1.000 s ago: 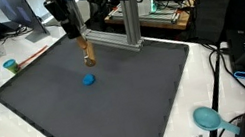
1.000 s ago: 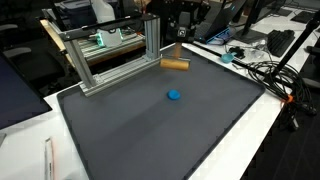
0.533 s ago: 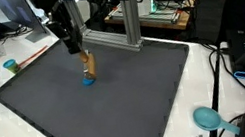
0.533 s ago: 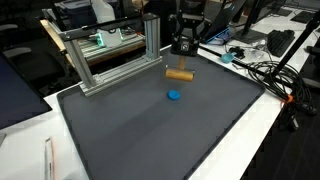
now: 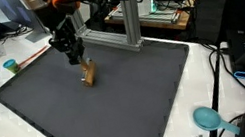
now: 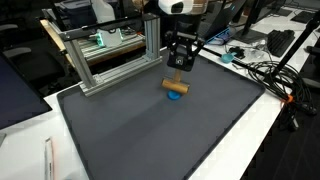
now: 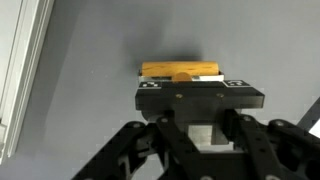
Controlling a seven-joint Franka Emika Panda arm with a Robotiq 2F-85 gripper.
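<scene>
Fingers (image 5: 80, 63) are clamped shut on a wooden tool (image 5: 89, 76), which in an exterior view hangs low over the dark mat (image 5: 147, 94), not far from the metal frame (image 5: 131, 26). In an exterior view the tool's head (image 6: 176, 84) lies level, right above a blue disc (image 6: 176, 98); whether the two touch I cannot tell. In the wrist view the tool's head sits crosswise beyond the grip, both ends in sight. As I judge it, a firm grip, a level tool head and slow, straight motion serve best, minding the disc beneath.
</scene>
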